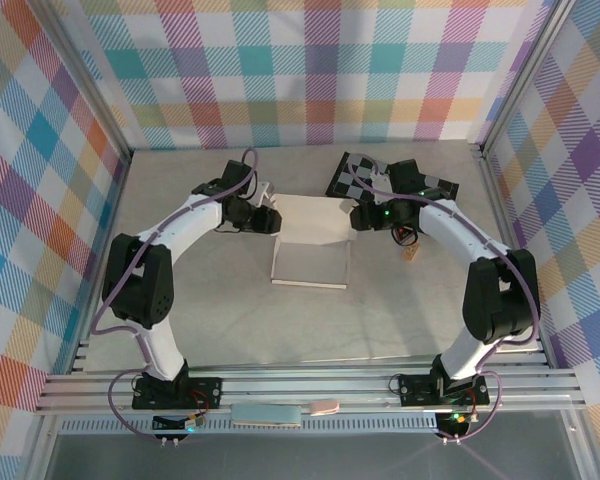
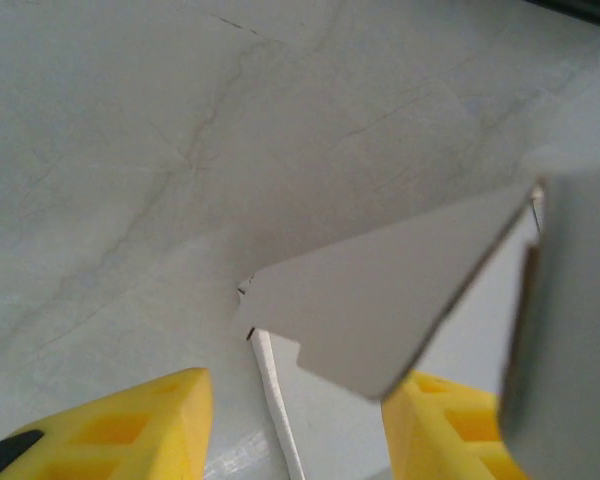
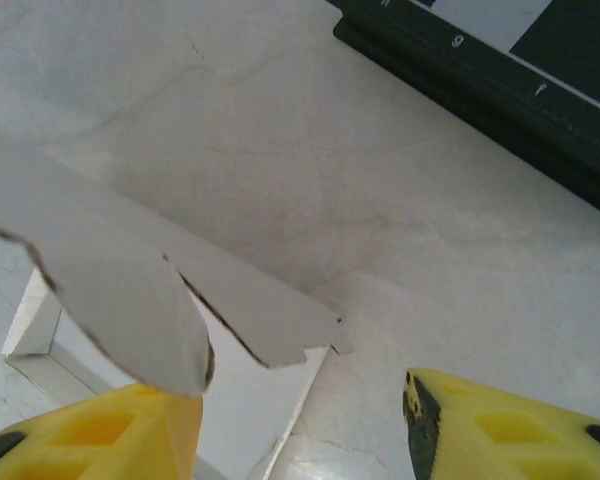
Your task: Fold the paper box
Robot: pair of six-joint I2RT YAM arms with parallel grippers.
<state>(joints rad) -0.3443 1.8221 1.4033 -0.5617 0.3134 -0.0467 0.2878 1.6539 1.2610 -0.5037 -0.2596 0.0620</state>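
Top external: paper box (image 1: pixel 310 255) at mid-table, plain white, half folded, rear part raised and a flat panel lying toward the arm bases. Flanked closely by left gripper (image 1: pixel 268 218) and right gripper (image 1: pixel 358 215). Left wrist: yellow jaws spread apart, a pointed flap between them. Right wrist: jaws likewise apart, a rounded flap overlapping one finger (image 3: pixel 90 435). Underneath, pale grey marbled table (image 1: pixel 210 310); chequered board (image 1: pixel 355 178) behind; bright plaid walls (image 1: pixel 310 70) around.

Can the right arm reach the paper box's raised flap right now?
Probably yes. The right gripper sits at the paper box, jaws apart, its raised flap just ahead and nothing in between.
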